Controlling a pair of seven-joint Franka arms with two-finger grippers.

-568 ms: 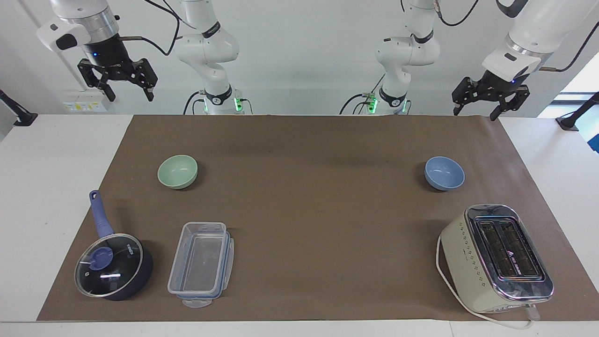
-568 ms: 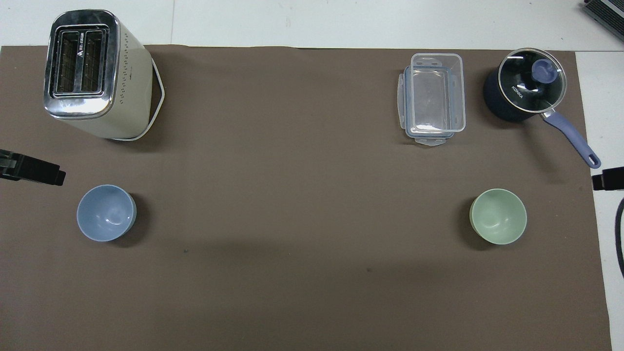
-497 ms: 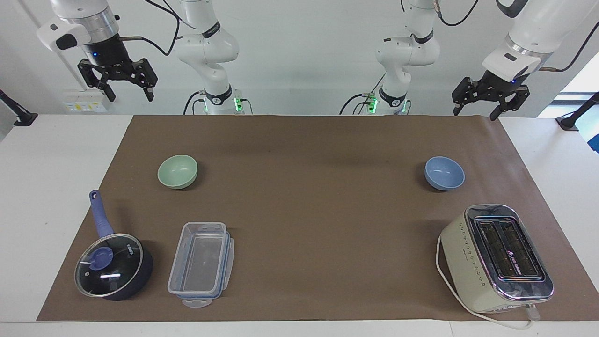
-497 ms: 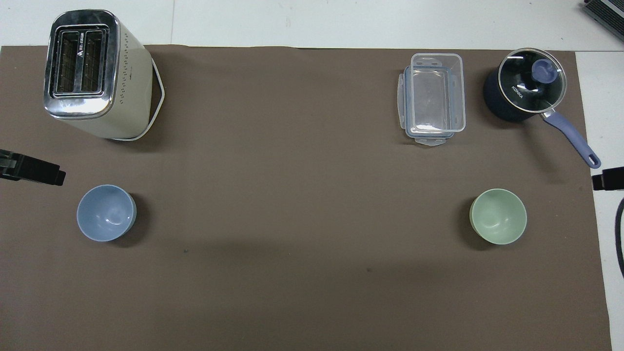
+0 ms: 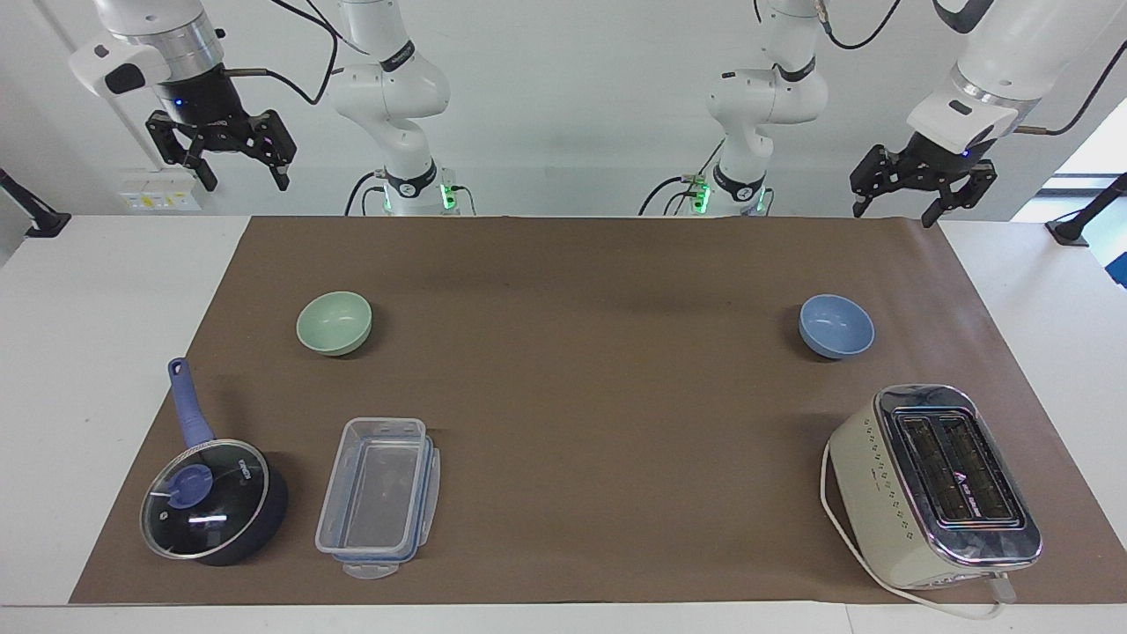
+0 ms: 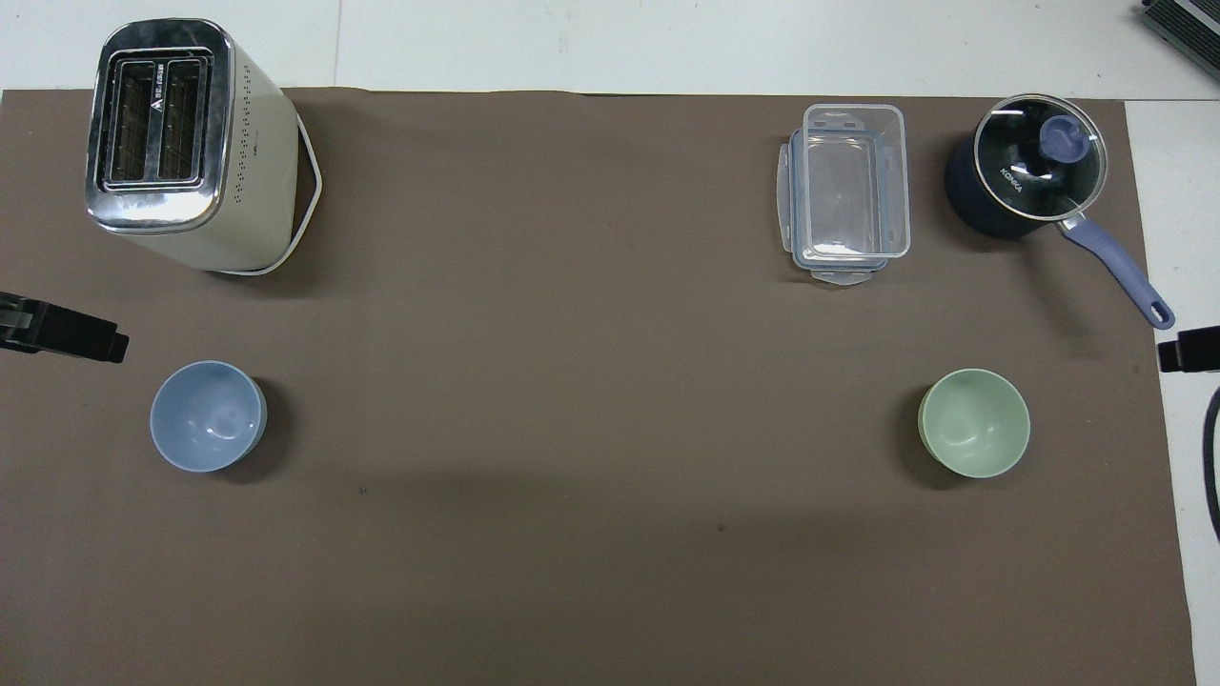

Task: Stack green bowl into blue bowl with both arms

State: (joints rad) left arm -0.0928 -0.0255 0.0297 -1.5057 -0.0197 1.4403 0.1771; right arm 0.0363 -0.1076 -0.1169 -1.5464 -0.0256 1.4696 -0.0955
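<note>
The pale green bowl [image 5: 334, 322] [image 6: 974, 423] sits upright and empty on the brown mat toward the right arm's end. The light blue bowl [image 5: 836, 325] [image 6: 208, 415] sits upright and empty toward the left arm's end. My right gripper [image 5: 242, 176] hangs high in the air, open and empty, over the mat's edge by the green bowl; only its tip shows in the overhead view [image 6: 1187, 353]. My left gripper [image 5: 894, 210] hangs raised, open and empty, over the mat's edge by the blue bowl; its tip shows in the overhead view [image 6: 62, 333].
A cream toaster [image 5: 933, 484] stands farther from the robots than the blue bowl. A clear plastic box [image 5: 379, 493] and a dark blue saucepan with a glass lid [image 5: 211, 497] lie farther out than the green bowl. The brown mat [image 5: 581, 396] covers the table.
</note>
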